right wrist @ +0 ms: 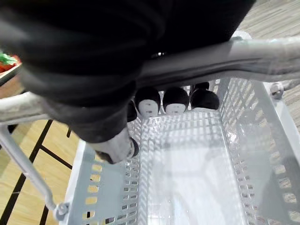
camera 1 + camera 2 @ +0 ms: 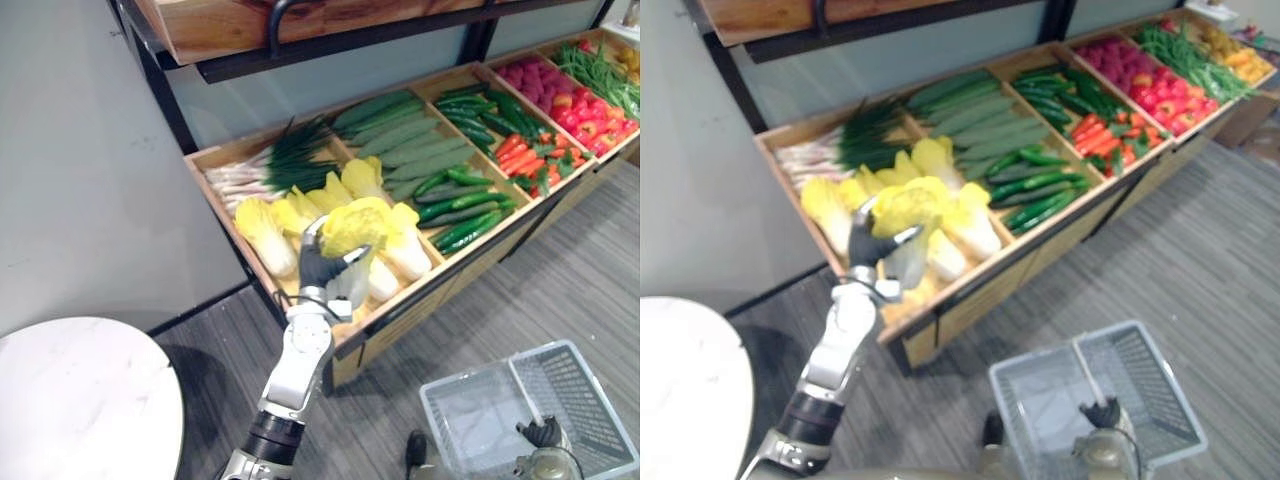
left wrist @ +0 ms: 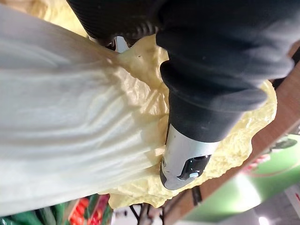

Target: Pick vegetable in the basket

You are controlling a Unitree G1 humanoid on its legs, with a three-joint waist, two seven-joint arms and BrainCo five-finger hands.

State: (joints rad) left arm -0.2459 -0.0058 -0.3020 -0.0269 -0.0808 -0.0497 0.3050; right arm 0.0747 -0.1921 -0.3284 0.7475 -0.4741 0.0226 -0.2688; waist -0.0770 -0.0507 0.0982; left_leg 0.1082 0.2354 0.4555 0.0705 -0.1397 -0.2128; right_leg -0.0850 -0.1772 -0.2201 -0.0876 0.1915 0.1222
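Left hand grasping a cabbage above the wooden stand

Its fingers and thumb are curled round the leaves just above the pale stalk, the yellow leafy top uppermost; the cabbage hangs just over the other cabbages in the stand's near compartment; spring onions lie behind them, cucumbers in the next compartment to the right; the right hand is clenched round the grey handle of the basket, low over the striped floor.
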